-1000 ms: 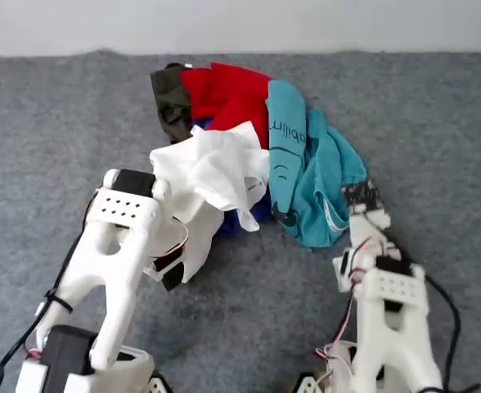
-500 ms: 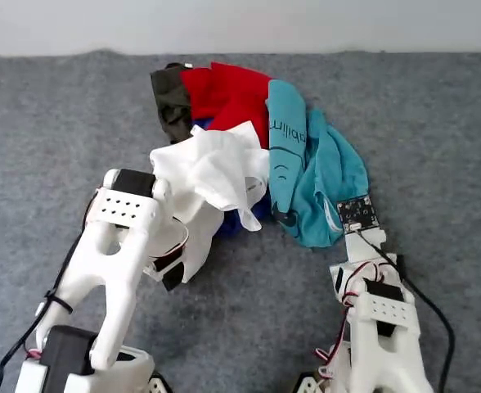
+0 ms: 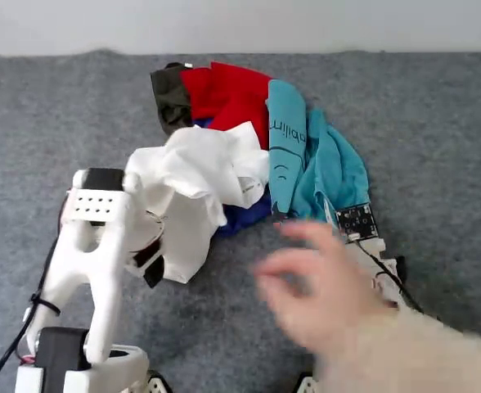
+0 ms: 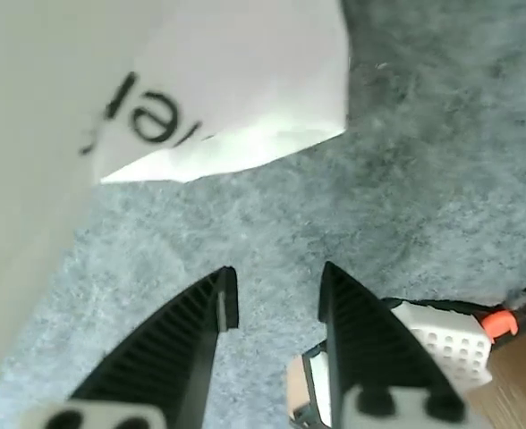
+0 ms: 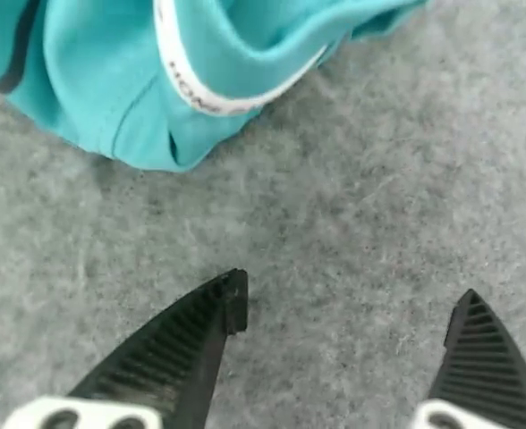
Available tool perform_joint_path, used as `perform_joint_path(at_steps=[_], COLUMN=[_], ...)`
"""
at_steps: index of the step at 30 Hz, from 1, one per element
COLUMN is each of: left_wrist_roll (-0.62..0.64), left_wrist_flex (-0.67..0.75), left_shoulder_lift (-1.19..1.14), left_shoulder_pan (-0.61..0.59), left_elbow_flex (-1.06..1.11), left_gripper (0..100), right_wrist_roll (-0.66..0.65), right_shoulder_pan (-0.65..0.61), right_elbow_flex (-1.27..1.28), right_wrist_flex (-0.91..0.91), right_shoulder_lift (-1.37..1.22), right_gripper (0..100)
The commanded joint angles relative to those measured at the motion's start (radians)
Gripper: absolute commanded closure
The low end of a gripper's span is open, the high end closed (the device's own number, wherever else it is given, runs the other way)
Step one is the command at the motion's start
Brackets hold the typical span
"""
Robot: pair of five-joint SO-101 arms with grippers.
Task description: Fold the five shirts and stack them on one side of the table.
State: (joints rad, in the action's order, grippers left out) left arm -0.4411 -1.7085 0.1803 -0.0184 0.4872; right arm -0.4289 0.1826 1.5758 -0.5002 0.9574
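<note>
Hovering my right claw (image 5: 352, 290) wide apart just beside the teal shirt (image 5: 84, 80), I am aiming for one layer; left claw (image 4: 277, 273) is only partly open.

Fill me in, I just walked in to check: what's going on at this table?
Nothing is folded yet. On the grey table lie heaped a white shirt, teal shirt, red shirt, dark shirt and blue shirt. The white shirt drapes over the left arm; the left gripper is open and empty. The right gripper is open above bare table beside the teal shirt. A person's hand is over the right arm; whether it touches anything is unclear.
</note>
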Motion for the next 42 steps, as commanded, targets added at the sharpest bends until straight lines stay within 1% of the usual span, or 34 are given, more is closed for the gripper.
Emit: perform_joint_path(at_steps=[1, 5, 7, 12, 20, 23, 31, 33, 42], left_wrist_roll=[-0.015, -0.015, -0.015, -0.017, -0.012, -0.012, -0.012, -0.012, -0.012], left_wrist_flex=[-0.026, -0.037, -0.044, -0.044, -0.044, -0.044, -0.044, -0.044, -0.044], left_shoulder_lift=[0.034, 0.034, 0.034, 0.032, -0.087, -0.121, -0.14, -0.14, -0.14], left_shoulder_pan=[-0.012, 0.009, 0.017, 0.097, 0.218, 0.235, 0.23, 0.232, 0.232], left_elbow_flex=[-0.004, -0.002, -0.002, -0.002, -0.004, -0.007, -0.01, -0.01, -0.007], left_gripper=[85, 85, 85, 85, 85, 85, 85, 85, 85], right_wrist_roll=[-0.011, -0.011, -0.009, -0.009, -0.009, -0.009, -0.009, -0.009, -0.009], right_shoulder_pan=[0.007, 0.007, 0.008, 0.007, 0.007, 0.007, 0.007, 0.007, 0.007], right_elbow_flex=[0.032, 0.104, 0.109, 0.114, 0.114, 0.114, 0.112, 0.11, 0.11], right_wrist_flex=[0.019, 0.016, -0.018, -0.237, -0.466, -0.549, -0.769, -0.794, -0.799], right_shoulder_lift=[0.099, 0.24, 0.311, 0.433, 0.596, 0.653, 0.792, 0.817, 0.825], right_gripper=[64.1, 64.1, 64.1, 64.0, 64.0, 64.0, 64.1, 64.1, 64.1])
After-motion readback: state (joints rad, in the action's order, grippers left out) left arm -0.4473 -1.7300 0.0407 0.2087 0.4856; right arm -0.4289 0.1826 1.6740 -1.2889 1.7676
